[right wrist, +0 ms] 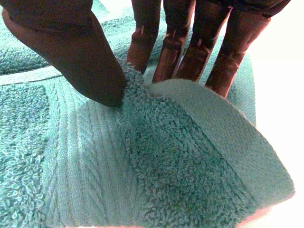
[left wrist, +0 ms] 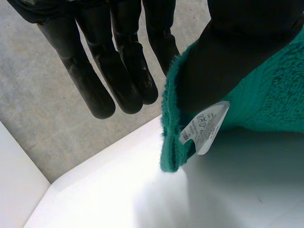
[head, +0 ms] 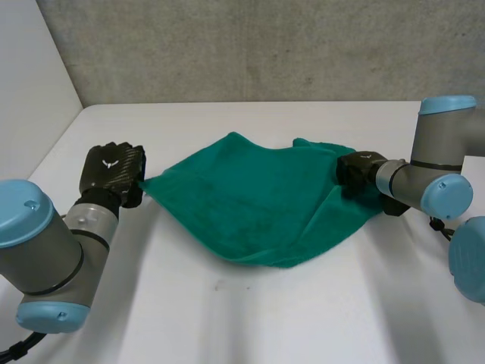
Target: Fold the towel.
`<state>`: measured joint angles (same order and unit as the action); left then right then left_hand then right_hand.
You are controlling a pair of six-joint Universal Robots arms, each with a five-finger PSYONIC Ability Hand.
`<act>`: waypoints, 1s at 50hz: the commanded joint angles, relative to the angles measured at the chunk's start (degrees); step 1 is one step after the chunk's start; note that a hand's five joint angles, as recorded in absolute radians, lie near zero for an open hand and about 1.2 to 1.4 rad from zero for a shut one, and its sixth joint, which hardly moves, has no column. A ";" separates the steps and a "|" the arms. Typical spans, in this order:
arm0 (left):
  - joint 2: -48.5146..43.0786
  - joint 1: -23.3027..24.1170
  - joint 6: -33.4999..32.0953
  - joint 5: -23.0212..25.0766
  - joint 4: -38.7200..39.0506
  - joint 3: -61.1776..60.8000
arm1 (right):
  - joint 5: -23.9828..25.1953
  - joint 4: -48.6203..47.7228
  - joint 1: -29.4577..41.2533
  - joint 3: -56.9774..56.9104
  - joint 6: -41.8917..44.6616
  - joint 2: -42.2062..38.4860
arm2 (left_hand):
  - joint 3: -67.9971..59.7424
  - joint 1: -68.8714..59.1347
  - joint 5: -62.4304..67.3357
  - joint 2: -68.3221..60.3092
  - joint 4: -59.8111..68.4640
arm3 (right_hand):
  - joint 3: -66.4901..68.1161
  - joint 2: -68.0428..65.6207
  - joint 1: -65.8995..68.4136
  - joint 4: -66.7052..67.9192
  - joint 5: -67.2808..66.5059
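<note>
A green towel (head: 258, 201) lies loosely spread on the white table (head: 303, 318), with one edge folded over on its right side. My left hand (head: 112, 171) is at the towel's left corner. In the left wrist view its thumb (left wrist: 237, 52) presses that corner (left wrist: 275, 99), which carries a white label (left wrist: 204, 128), against the side of the straight fingers (left wrist: 114, 71). My right hand (head: 358, 171) rests on the towel's right edge. There its thumb (right wrist: 80, 57) and fingers (right wrist: 190, 52) pinch a raised fold of the towel (right wrist: 175, 156).
A grey wall (head: 265, 45) runs along the table's far edge. A white side wall (head: 30, 76) closes off the left. Bare table lies in front of the towel and behind it.
</note>
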<state>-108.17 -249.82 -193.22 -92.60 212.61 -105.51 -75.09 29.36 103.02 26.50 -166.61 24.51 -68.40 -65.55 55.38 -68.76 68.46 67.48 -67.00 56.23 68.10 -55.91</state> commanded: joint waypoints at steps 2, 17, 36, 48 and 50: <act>0.59 -0.75 -0.23 -0.03 -0.26 0.04 | -2.87 0.26 -0.45 4.53 1.20 4.94 | -11.60 -14.45 14.62 -11.24 11.54 | 12.52 -13.00 23.77 11.90 -14.09; 12.10 -7.69 -6.55 -0.03 -12.91 -0.31 | -3.04 -10.80 -10.55 51.68 16.83 46.73 | -11.60 -14.45 14.62 -11.24 11.54 | 12.52 -13.00 23.77 11.90 -14.09; 29.43 -10.69 -14.64 9.19 -30.24 -9.89 | 2.14 -10.20 -17.94 77.21 31.60 69.36 | -11.60 -14.45 14.62 -11.24 11.54 | 12.52 -13.00 23.77 11.90 -14.09; 7.29 -9.19 -14.90 8.84 -25.84 -1.29 | 0.04 -17.40 -13.47 70.56 29.24 53.12 | -11.60 -14.45 14.62 -11.24 11.54 | 12.52 -13.00 23.77 11.90 -14.09; 0.79 -8.23 -14.90 8.93 -25.23 4.68 | -1.10 -17.58 -12.67 67.56 28.45 50.65 | -11.60 -14.45 14.62 -11.24 11.54 | 12.52 -13.00 23.77 11.90 -14.09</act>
<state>-94.90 -259.51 -208.16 -83.30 185.61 -110.18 -74.01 14.12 87.48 100.83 -135.89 83.80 -68.46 -65.55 55.38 -68.77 68.47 67.84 -67.67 56.23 68.13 -56.24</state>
